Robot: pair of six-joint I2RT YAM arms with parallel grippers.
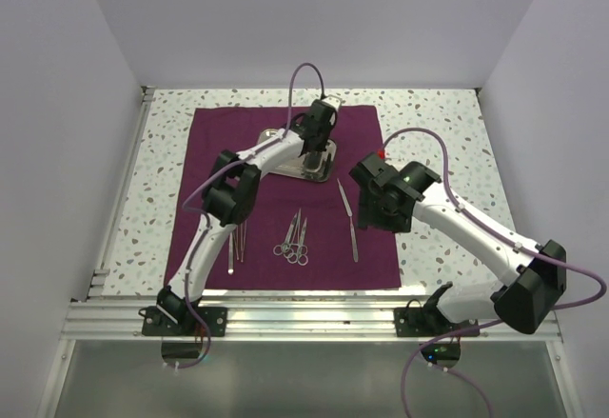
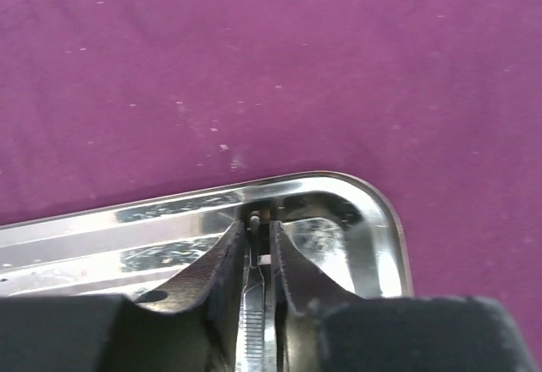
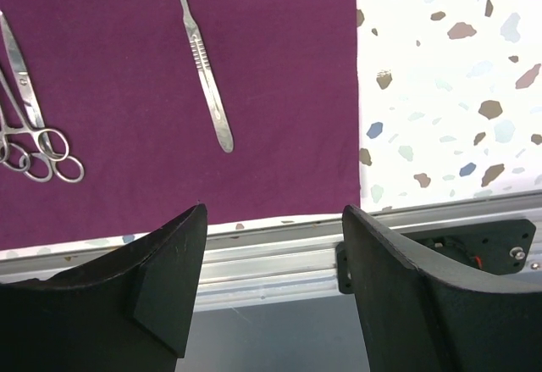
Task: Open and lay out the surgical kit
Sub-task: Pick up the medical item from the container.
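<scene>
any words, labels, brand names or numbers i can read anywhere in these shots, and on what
None: no view shows any readable text.
Purple cloth, steel tray, ring-handled instruments: no lettering visible.
Scalpel handle: only ridges, no legible marking.
Slim instrument in the left claw: too blurred to tell whether anything is stamped on it.

This looks like a robot laboratory cell: plain white walls (image 1: 57, 132) close in a speckled table (image 1: 433, 123), and a left arm (image 1: 266, 156) and right arm (image 1: 466, 223) are bolted to an aluminium rail (image 1: 304, 321).
</scene>
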